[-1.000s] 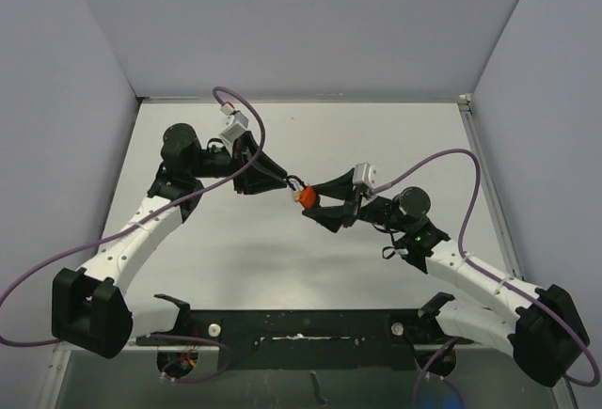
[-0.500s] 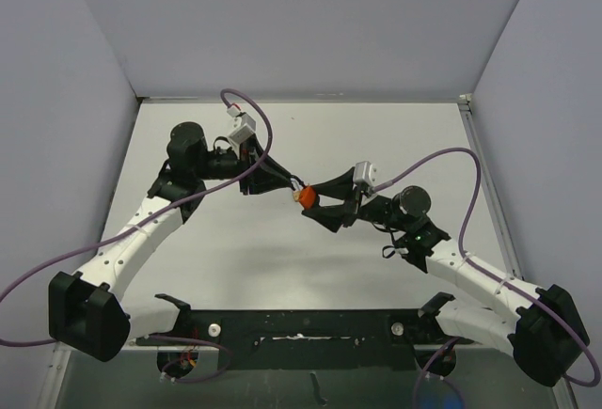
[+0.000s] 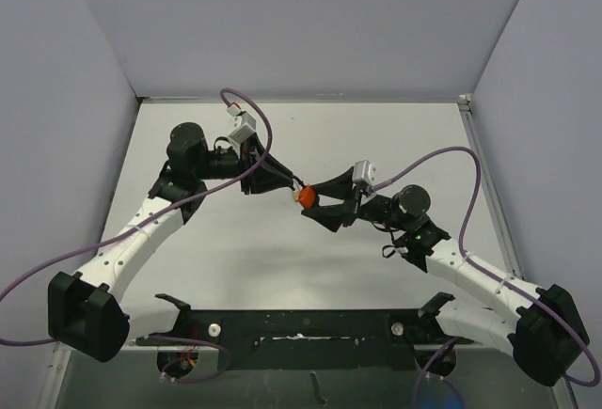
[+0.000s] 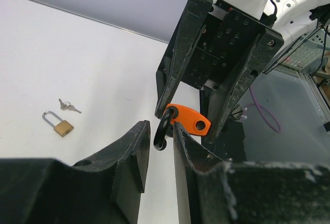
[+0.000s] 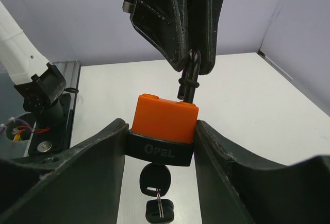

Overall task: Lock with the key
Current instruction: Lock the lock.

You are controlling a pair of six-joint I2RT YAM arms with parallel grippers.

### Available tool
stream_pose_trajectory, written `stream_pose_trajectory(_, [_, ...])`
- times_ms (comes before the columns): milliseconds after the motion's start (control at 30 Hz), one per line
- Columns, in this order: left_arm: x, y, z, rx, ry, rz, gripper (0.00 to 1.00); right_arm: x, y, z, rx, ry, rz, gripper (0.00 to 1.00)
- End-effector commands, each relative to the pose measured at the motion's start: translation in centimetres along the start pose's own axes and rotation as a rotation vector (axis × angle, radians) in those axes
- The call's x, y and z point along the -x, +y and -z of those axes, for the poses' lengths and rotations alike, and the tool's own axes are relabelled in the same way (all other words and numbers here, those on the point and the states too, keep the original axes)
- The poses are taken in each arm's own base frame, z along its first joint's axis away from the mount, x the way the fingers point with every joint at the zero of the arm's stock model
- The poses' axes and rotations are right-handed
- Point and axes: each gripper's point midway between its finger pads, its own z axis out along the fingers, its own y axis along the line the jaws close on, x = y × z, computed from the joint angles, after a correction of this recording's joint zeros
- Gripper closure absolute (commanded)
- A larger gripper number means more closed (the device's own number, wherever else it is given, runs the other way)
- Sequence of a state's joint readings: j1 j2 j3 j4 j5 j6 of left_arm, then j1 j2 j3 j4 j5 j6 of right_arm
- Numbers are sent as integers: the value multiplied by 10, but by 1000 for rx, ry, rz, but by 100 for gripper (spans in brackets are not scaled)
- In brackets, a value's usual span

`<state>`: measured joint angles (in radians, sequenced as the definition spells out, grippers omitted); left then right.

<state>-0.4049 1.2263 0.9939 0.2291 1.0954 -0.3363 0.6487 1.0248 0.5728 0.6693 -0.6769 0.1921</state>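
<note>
Risk: w/ left end effector pinching the shackle and right end effector clamping the orange padlock mid-air at centre of the overhead view, we think a skewed push could jam or slip it. We count 2 padlocks (other: brass padlock, left-wrist frame left, on table), 1 inserted key, approx. 2 small keys.

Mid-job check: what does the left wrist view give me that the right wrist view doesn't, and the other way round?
Left wrist only: a small brass padlock and loose keys lying beside it on the table.
Right wrist only: the black key plugged into the underside of the orange padlock, and the OPEL lettering on its black band.
Both: the orange padlock clamped in the right gripper, with its shackle pinched by the left gripper.
</note>
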Motion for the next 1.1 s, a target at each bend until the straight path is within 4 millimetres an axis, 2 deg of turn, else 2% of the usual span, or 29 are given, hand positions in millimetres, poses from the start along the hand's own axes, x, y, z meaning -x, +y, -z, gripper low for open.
stream_pose_trajectory(0, [30,-22,1,-38,-53,-111,77,43,0,-8,16,-101,84,100])
stream_pose_trajectory(367, [25,-25,-2,-66,-33,-105,85,43,-2,-8,-2,-101,88,100])
stream_pose_trajectory(600, [26,-25,-3,-58,-32,-95,100,42,-5,-9,-14,-95,83,100])
stream_pose_trajectory(633, [26,-25,-4,-56,-30,-88,100,41,-5,-9,-14,-93,81,96])
stream_pose_trajectory(767, [30,-28,-4,-57,-29,-73,100,41,-5,-11,-12,-77,82,69])
stream_pose_trajectory(833, [34,-33,-4,-68,-27,-81,100,42,-5,-11,-11,-69,88,41])
stream_pose_trajectory(867, [36,-35,-3,-73,-27,-88,100,44,-5,-12,-11,-69,89,31])
stream_pose_trajectory(933, [39,-39,-2,-82,-24,-106,100,48,-5,-12,-11,-68,89,23])
stream_pose_trajectory(1033, [43,-42,-1,-85,-13,-124,100,55,-7,-11,-26,-72,76,1])
stream_pose_trajectory(1067, [44,-42,-1,-86,-8,-125,100,57,-7,-11,-28,-71,71,2])
